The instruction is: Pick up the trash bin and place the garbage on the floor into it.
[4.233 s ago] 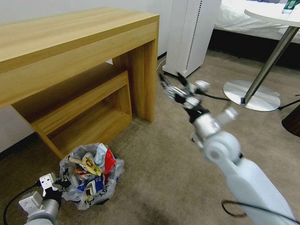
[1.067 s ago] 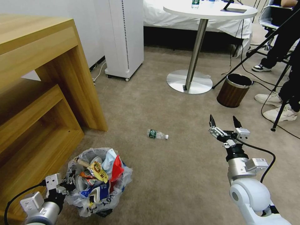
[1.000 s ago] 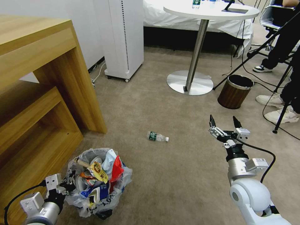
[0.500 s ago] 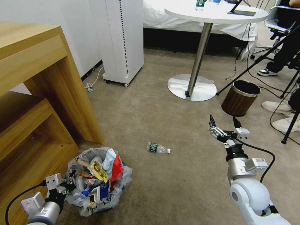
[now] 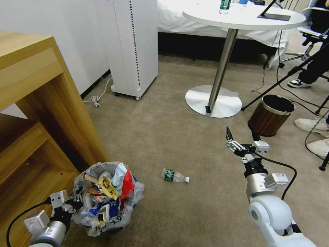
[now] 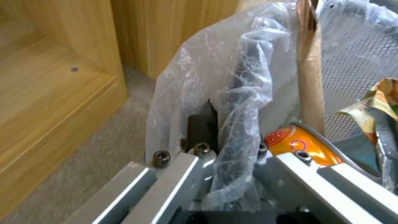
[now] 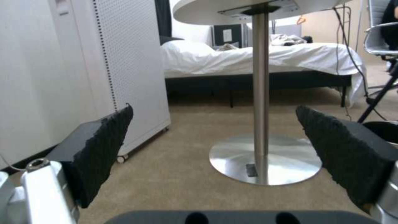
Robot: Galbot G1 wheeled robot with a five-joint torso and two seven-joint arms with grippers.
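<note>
The trash bin (image 5: pixel 106 202), a black bin lined with a crinkly plastic bag, stands low at my left, heaped with wrappers, a paper cup and a light-blue mask. My left gripper (image 5: pixel 72 203) is shut on its near rim; the left wrist view shows the left gripper (image 6: pixel 232 137) pinching the bagged black rim (image 6: pixel 244 77) beside an orange can (image 6: pixel 298 146). A green-labelled clear bottle (image 5: pixel 174 176) lies on the beige carpet floor (image 5: pixel 164 133) between the arms. Held above the floor to the bottle's right, my right gripper (image 5: pixel 240 134) is open and empty; in the right wrist view the right gripper (image 7: pixel 214 109) faces the table.
A wooden desk (image 5: pixel 41 103) rises at the left, close behind the bin. A white cabinet on castors (image 5: pixel 133 44) and a round table's metal base (image 5: pixel 214 101) stand ahead. A brown wood-look bin (image 5: pixel 270 115), tripod legs and a person's shoes (image 5: pixel 312 125) crowd the right.
The whole picture has shifted, so the camera moved; the bottle now lies nearer. My right arm came down from across the view. The left gripper still holds the bin.
</note>
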